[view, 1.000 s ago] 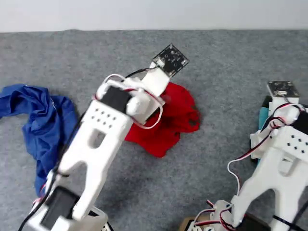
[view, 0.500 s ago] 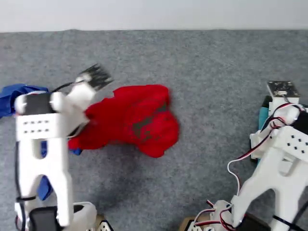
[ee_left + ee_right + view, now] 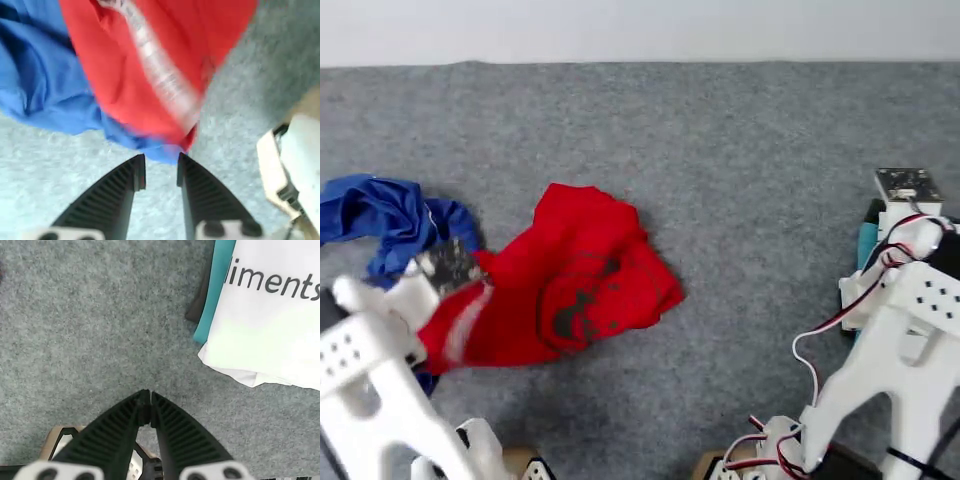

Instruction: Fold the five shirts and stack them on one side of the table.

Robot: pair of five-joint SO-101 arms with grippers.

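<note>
The red shirt (image 3: 570,290) lies crumpled on the left arm's side, hiding part of the blue shirt (image 3: 390,215), with the left gripper (image 3: 160,172) slightly apart just short of the cloth, and the right gripper (image 3: 150,400) pressed together, empty, beside the folded shirts (image 3: 270,330), which are cut off at the edge.

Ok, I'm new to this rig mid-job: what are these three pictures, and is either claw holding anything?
Two small robot arms sit side by side at a grey table. The high view looks down over everything. The other two come from a camera on each arm's wrist, looking along its gripper. The left gripper is open, its tips close to the edge of a crumpled red shirt, which overlaps a blue shirt. The right gripper is shut on nothing, beside a folded stack: a white shirt on a teal shirt. So nothing is held.
</note>
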